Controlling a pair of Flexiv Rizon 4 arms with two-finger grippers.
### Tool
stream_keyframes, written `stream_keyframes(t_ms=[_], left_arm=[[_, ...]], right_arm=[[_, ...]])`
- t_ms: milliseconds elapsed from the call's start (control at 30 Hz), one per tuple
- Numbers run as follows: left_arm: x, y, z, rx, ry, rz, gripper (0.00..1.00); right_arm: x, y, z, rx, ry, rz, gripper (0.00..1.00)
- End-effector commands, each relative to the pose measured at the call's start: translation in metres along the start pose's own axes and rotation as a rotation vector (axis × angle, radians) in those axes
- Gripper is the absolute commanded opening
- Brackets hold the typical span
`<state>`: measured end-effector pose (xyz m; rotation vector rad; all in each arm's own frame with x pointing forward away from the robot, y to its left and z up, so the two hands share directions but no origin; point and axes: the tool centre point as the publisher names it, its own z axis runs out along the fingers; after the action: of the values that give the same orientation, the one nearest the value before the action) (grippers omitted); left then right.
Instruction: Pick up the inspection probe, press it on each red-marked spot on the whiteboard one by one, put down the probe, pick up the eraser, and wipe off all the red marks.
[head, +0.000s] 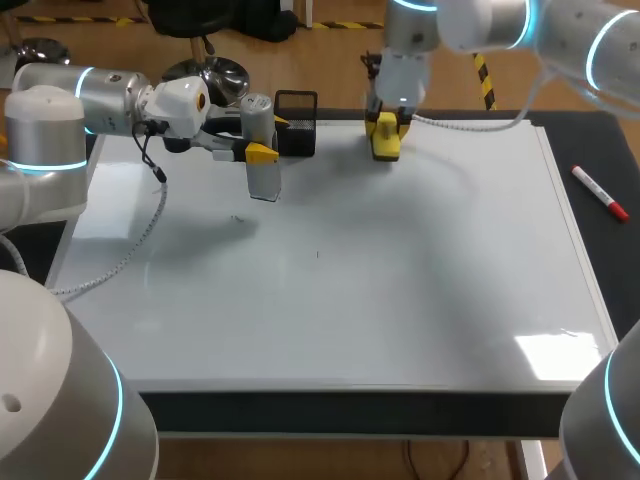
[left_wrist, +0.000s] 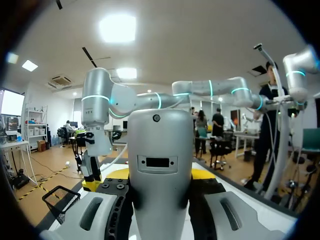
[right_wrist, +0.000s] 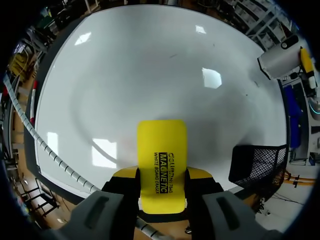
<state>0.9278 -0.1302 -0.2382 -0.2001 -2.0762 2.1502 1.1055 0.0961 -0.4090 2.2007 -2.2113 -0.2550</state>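
Note:
The grey inspection probe (head: 263, 172) hangs upright above the back left of the whiteboard (head: 400, 280), with my left gripper (head: 260, 152) shut on it. In the left wrist view the probe (left_wrist: 160, 160) fills the space between the fingers. My right gripper (head: 385, 122) is shut on the yellow eraser (head: 385, 142), which stands at the board's back edge. The right wrist view shows the eraser (right_wrist: 161, 160) between both yellow fingertips (right_wrist: 125, 173), over the whiteboard (right_wrist: 150, 75). Only two faint dark specks (head: 238, 218) show on the board.
A black mesh basket (head: 296, 122) stands at the back edge between the two grippers, close to the probe. A red marker (head: 600, 192) lies on the dark table right of the board. A white cable (head: 140, 235) trails from my left arm over the board's left part.

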Motion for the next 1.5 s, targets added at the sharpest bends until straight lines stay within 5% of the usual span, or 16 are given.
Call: stream_keyframes(t_ms=[33, 900, 933, 1000, 1067, 1100, 1133, 1500], left_arm=[[0.001, -0.001, 0.000, -0.001, -0.002, 0.002, 0.00], [0.001, -0.001, 0.000, -0.001, -0.002, 0.002, 0.00], [0.001, -0.001, 0.000, -0.001, -0.002, 0.002, 0.00], [0.001, -0.001, 0.000, -0.001, -0.002, 0.002, 0.00], [0.001, -0.001, 0.000, -0.001, -0.002, 0.002, 0.00], [0.001, -0.001, 0.000, -0.001, -0.002, 0.002, 0.00], [0.001, -0.001, 0.000, -0.001, -0.002, 0.002, 0.00], [0.001, -0.001, 0.000, -0.001, -0.002, 0.002, 0.00]], right_arm=[[-0.002, -0.006, 0.006, -0.013, 0.015, -0.002, 0.00], [0.006, -0.006, 0.011, 0.019, 0.058, 0.023, 0.00], [0.007, -0.005, 0.010, 0.023, 0.064, 0.027, 0.06], [0.007, -0.004, 0.009, 0.027, 0.062, 0.029, 0.38], [0.009, -0.003, 0.007, 0.029, 0.063, 0.030, 0.45], [0.009, -0.003, 0.006, 0.032, 0.064, 0.032, 0.85], [0.010, -0.003, 0.005, 0.033, 0.064, 0.033, 1.00], [0.023, 0.004, -0.020, 0.088, -0.001, 0.109, 1.00]])
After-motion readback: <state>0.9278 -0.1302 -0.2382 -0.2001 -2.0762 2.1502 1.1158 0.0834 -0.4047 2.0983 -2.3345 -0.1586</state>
